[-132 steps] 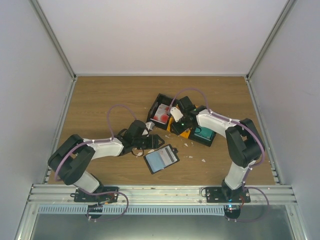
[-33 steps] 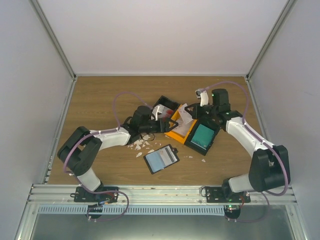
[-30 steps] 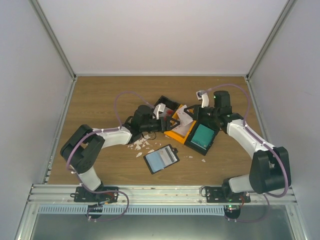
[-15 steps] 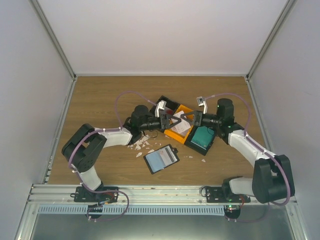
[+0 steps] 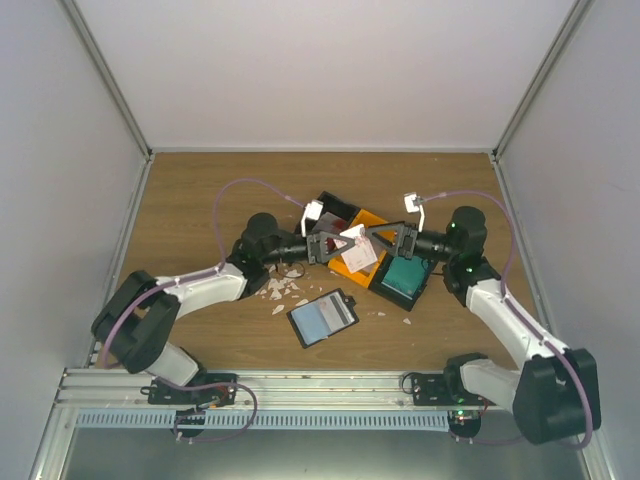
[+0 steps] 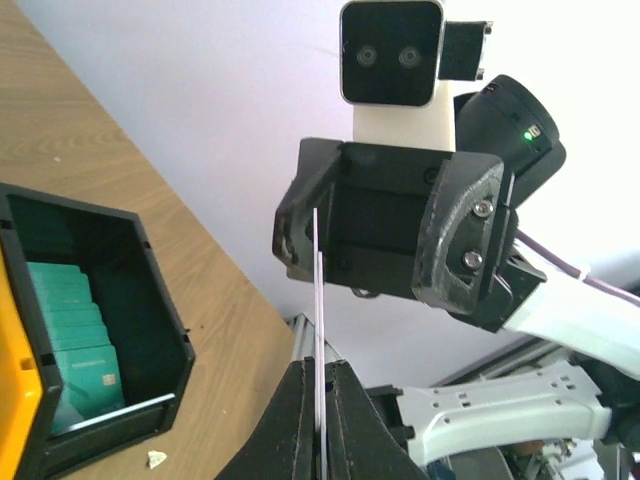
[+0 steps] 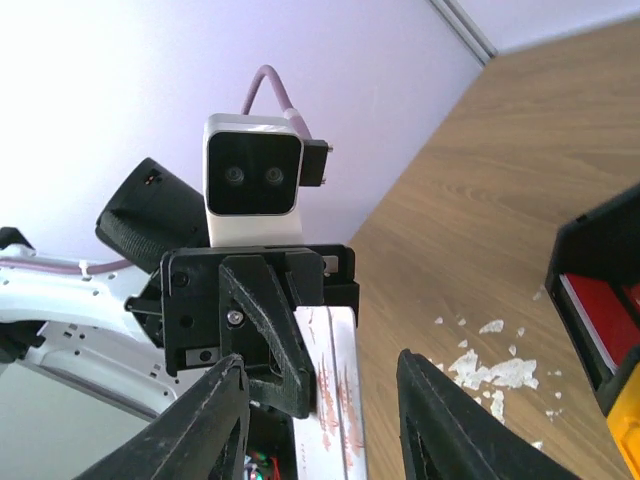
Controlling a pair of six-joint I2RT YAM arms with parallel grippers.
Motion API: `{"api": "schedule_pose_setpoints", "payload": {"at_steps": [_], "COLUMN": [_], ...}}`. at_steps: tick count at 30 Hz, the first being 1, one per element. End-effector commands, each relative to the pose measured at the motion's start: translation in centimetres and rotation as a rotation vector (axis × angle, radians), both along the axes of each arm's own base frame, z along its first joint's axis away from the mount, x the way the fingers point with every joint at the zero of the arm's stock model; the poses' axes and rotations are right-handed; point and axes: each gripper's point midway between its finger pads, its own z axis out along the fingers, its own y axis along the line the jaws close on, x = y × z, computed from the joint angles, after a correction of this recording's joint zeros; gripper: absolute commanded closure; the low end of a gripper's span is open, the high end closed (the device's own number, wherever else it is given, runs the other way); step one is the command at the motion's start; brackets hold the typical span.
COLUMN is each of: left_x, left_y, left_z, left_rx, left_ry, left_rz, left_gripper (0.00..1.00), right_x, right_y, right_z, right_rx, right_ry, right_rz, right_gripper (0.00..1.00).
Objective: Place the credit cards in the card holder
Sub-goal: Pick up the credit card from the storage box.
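Note:
A red-and-white credit card (image 5: 356, 251) hangs above the bins between the two grippers. My left gripper (image 5: 338, 246) is shut on it; the left wrist view shows the card (image 6: 318, 290) edge-on, pinched between the fingertips (image 6: 300, 400). My right gripper (image 5: 377, 238) faces it, open, its fingers (image 7: 222, 410) on either side of the card (image 7: 338, 400) and not touching it. The card holder (image 5: 323, 317) lies open on the table near the front, pale grey-blue inside up. Teal cards (image 6: 78, 330) fill a black bin (image 5: 405, 276).
A black bin (image 5: 332, 207) of red cards, an orange bin (image 5: 347, 270) and the teal-card bin sit clustered under the grippers. White scraps (image 5: 283, 291) litter the wood left of the holder, with a few (image 5: 406, 321) to its right. Side walls enclose the table.
My left gripper has shut on the card and my right gripper has let go and opened. Both arms have shifted, the right wrist drawing back to the right.

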Motion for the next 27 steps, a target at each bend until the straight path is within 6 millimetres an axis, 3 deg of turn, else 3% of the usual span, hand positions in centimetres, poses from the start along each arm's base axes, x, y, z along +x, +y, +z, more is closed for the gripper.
{"api": "schedule_pose_setpoints", "payload": {"at_steps": [1, 9, 16, 20, 27], "left_x": [-2.5, -4.5, -4.3, -4.3, -5.0], "left_y": [0.9, 1.6, 1.6, 1.5, 1.5], "left_z": [2.7, 5.3, 5.5, 5.6, 6.3], "left_rx": [-0.024, -0.035, -0.018, -0.017, -0.029], "left_ry": [-0.124, -0.183, -0.182, -0.179, -0.191], "left_rz": [-0.067, -0.126, -0.113, -0.117, -0.153], "left_gripper": [1.0, 1.0, 1.0, 1.0, 1.0], "right_x": [-1.3, -3.5, -4.8, -5.1, -4.6], "right_y": [-0.3, 0.4, 0.4, 0.6, 1.6], "right_z": [1.8, 2.1, 3.5, 3.3, 1.5], "right_rx": [0.026, 0.017, 0.023, 0.017, -0.021], "right_ry": [-0.076, -0.129, -0.203, -0.211, -0.169], "right_rz": [0.0, 0.095, 0.108, 0.114, 0.139], "right_gripper": [0.57, 0.61, 0.53, 0.5, 0.67]}}
